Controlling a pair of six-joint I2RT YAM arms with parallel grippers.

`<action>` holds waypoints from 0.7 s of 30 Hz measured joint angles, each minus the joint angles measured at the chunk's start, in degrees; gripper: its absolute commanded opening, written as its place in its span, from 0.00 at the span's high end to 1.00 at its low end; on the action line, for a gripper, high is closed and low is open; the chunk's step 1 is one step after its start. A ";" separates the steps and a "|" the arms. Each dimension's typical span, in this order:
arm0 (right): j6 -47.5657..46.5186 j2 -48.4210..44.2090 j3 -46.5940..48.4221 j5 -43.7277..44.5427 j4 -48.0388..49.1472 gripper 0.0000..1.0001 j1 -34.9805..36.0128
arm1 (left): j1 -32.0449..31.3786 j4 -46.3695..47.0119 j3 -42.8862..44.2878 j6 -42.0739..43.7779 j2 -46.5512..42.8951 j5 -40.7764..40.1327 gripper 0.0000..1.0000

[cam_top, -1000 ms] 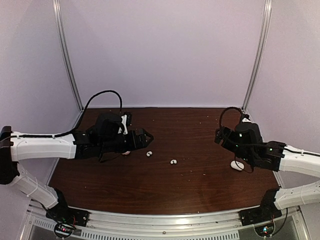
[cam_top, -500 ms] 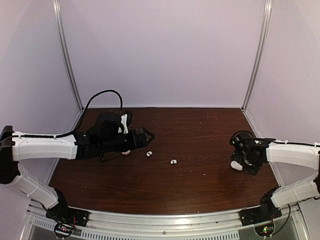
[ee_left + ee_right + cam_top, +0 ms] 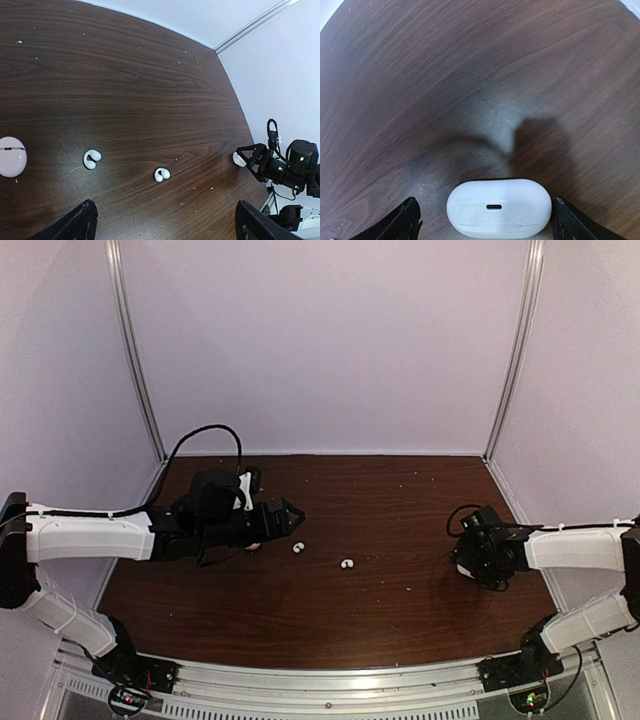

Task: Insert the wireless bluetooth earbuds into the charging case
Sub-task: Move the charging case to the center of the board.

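Observation:
Two tiny white curled earbuds lie apart on the brown table, one (image 3: 298, 548) (image 3: 91, 158) left of the other (image 3: 347, 564) (image 3: 162, 174). My left gripper (image 3: 287, 517) (image 3: 165, 227) is open and empty, hovering just behind the left earbud. A closed white charging case (image 3: 498, 207) (image 3: 238, 159) lies at the right, its charging port facing the right wrist camera. My right gripper (image 3: 463, 562) (image 3: 490, 225) is open and low over the table, with one finger on each side of this case. The top view shows only a sliver of the case (image 3: 460, 569).
A second white oval case (image 3: 10, 156) (image 3: 252, 545) lies on the table under my left arm. White crumbs dot the tabletop (image 3: 150, 75). Pale walls and metal corner posts (image 3: 510, 360) enclose the back and sides.
My right arm has swung down and a little left, and its open gripper now straddles the case at the right. The left arm has hardly moved. The earbuds have stayed put.

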 measured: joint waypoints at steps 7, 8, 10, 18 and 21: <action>-14.27 5.42 0.46 -9.60 11.96 0.14 -0.04 | 0.07 0.22 -0.07 0.00 0.00 0.48 0.02; -15.89 6.05 0.68 -11.06 13.40 0.16 -0.09 | 0.11 0.33 -0.11 0.00 0.00 0.59 0.02; -19.67 7.76 1.27 -15.08 16.74 0.19 -0.11 | 0.13 0.35 -0.11 0.00 0.00 0.79 0.02; -32.57 6.23 3.19 -30.08 20.46 0.10 0.94 | 0.55 0.79 -0.11 1.01 0.00 1.44 0.02; -36.96 2.16 4.24 -31.93 19.23 0.09 1.05 | 0.76 0.81 -0.11 1.86 0.00 1.86 0.02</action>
